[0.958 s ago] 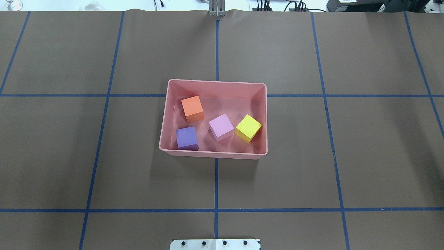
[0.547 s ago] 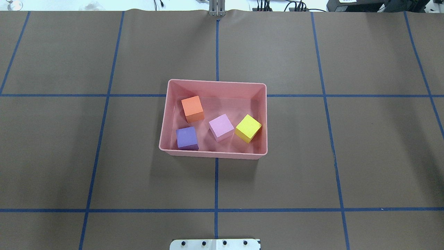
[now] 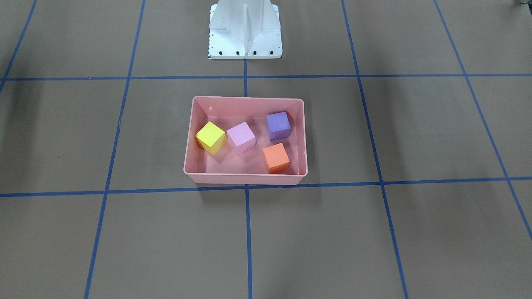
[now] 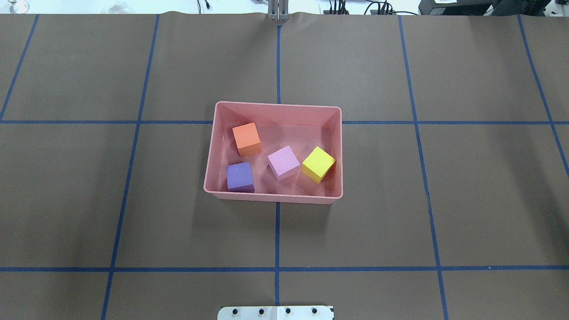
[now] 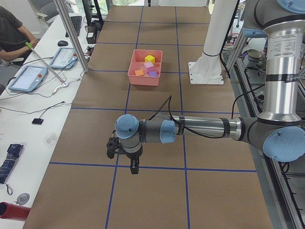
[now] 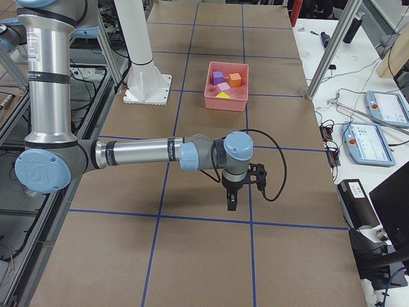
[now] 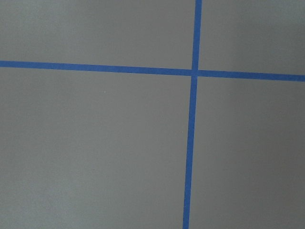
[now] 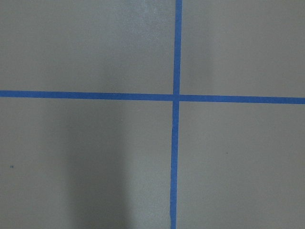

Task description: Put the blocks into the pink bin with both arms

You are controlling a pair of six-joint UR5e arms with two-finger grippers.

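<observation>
I count all four blocks inside the pink bin: orange block, purple block, light pink block and yellow block. I judge nothing is left to place. The left gripper and right gripper hang well away from the bin, and I cannot tell whether either is spread or pressed together.

The left arm, large across the lower half of the left-side view, is a silver-grey tube with darker grey joint housings and round light-blue caps. Black bands ring the tube near its elbow, and its upright section at the upper right carries a small printed label. A thin black cable loops off the wrist. The left gripper is black.

The right arm, filling the left and centre of the right-side view, looks the same, with a black right gripper.

The pedestal, top centre of the front view, is white, its flat plate edged with black screws.
</observation>
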